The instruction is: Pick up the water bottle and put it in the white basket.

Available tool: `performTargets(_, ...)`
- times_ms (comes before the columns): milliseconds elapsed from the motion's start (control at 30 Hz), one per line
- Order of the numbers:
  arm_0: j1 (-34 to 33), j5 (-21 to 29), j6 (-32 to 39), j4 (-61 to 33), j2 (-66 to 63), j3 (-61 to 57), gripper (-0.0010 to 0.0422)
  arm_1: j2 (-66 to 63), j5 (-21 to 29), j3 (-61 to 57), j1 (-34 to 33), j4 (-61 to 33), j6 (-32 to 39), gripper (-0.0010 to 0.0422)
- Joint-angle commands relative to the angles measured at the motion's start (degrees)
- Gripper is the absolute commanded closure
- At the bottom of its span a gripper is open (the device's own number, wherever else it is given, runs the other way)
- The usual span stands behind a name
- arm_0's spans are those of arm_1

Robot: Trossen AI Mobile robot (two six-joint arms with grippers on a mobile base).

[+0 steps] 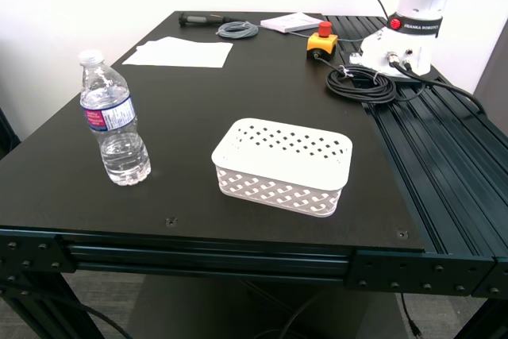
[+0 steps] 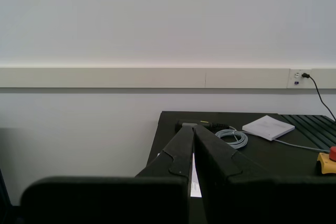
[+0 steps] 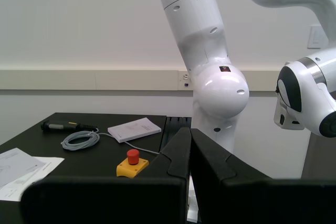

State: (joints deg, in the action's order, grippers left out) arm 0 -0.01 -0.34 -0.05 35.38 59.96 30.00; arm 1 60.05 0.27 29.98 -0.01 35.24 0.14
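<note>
The water bottle (image 1: 112, 119) stands upright on the black table at the exterior view's left; it is clear and ribbed, with a white cap and a blue, red and white label. The white basket (image 1: 283, 164) sits near the table's front middle, a bottle's width or more to the bottle's right. Neither arm shows in the exterior view. My first gripper (image 2: 193, 129) is shut and empty, pointing at the wall and the table's far end. My second gripper (image 3: 190, 131) is shut and empty, pointing toward a white robot arm. The bottle and basket do not show in either wrist view.
White paper sheets (image 1: 179, 52), a grey coiled cable (image 1: 237, 30), a black tool (image 1: 200, 18) and a white booklet (image 1: 291, 22) lie at the table's back. A yellow box with a red button (image 1: 321, 41), a black cable coil (image 1: 361, 82) and another white robot's base (image 1: 409, 29) stand at the back right.
</note>
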Motion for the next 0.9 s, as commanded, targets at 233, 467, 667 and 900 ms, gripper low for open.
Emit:
performTargets(233,0.0,0.0,0.0,0.2,0.0,0.0,0.0412,0.0,0.1,0.0,0.0,0.2,-0.1,0.0413)
performTargets(467,0.0,0.0,0.0,0.2,0.0,0.0,0.0412,0.0,0.2,0.0,0.0,0.0,-0.2,0.0413)
performTargets(667,0.0,0.0,0.0,0.2,0.0,0.0,0.0412,0.0,2.5,0.4,0.0,-7.9,-0.7,0.0413)
performTargets(900,0.0,0.0,0.0,0.2,0.0,0.0,0.0412,0.5,9.6,6.5,-0.1,-35.4,-0.6,0.0413)
